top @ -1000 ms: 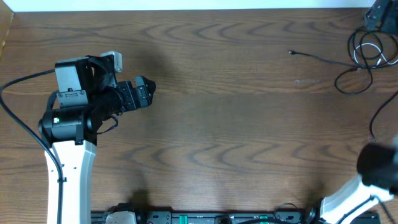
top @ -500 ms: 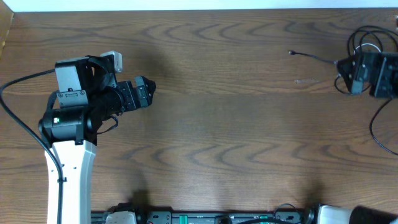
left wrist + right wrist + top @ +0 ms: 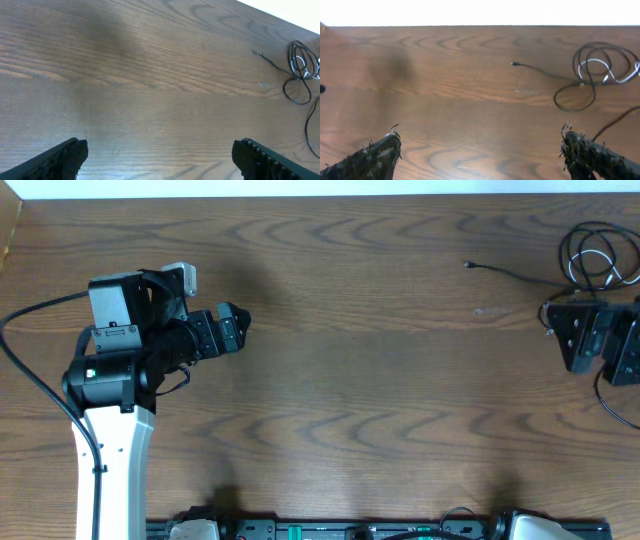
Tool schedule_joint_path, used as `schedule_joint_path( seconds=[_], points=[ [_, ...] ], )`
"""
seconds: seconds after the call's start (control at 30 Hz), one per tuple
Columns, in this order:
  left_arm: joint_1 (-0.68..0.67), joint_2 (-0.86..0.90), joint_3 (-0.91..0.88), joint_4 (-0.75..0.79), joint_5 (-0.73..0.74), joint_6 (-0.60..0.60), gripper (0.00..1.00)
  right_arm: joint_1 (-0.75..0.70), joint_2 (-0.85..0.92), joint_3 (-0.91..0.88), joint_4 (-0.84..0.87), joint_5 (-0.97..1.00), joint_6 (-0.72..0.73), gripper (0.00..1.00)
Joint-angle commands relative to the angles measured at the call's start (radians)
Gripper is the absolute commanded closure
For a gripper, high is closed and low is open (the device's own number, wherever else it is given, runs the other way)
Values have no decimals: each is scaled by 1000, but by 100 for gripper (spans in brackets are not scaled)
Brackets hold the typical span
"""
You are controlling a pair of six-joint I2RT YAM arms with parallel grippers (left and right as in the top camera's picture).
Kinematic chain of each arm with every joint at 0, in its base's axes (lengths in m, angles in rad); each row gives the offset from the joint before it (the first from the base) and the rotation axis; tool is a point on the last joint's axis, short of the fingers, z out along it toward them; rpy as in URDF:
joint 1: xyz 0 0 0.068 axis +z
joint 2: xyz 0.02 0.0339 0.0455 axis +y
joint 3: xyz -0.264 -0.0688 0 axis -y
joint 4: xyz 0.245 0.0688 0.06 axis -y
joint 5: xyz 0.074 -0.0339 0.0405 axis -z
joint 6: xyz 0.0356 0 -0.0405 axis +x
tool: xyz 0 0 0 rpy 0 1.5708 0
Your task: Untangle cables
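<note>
Shift only in the black right pincer (image 3: 565, 338). A second ago: over the far right corner of the brown wooden desk (image 3: 380, 380), with a blurred part of that arm at the near right corner. Half a second ago: out over the near part of the tangle of thin black and white cables (image 3: 590, 255) at the right edge. Now set a little nearer, over the nearest black loop only, with more of the tangle in sight on the far side and the far right corner uncovered.
</note>
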Motion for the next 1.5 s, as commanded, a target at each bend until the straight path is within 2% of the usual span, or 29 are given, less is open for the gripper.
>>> schedule_joint_path(
  seconds=[0.0, 0.1, 0.23, 0.47, 0.73, 0.83, 1.03, 1.47],
  points=[
    [3, 3, 22, -3, -6, -5, 2, 11, -20, -79, 5, -20, -86, 1],
    [3, 3, 22, -3, -6, -5, 2, 41, -78, -213, 89, -18, -93, 1],
    [3, 3, 22, -3, -6, -5, 2, 103, -202, -470, 319, -30, -80, 1],
    [3, 3, 22, -3, -6, -5, 2, 194, -526, -1077, 887, 68, 87, 1],
    [3, 3, 22, -3, -6, -5, 2, 206, -871, -1701, 1368, 214, 92, 1],
    [3, 3, 22, -3, -6, -5, 2, 230, -973, -1881, 1493, 282, 92, 1],
    [3, 3, 22, -3, -6, -5, 2, 280, -1133, -2115, 1616, 342, 93, 1],
    [3, 3, 22, -3, -6, -5, 2, 285, -1333, -2294, 1616, 370, 92, 1]
  ],
)
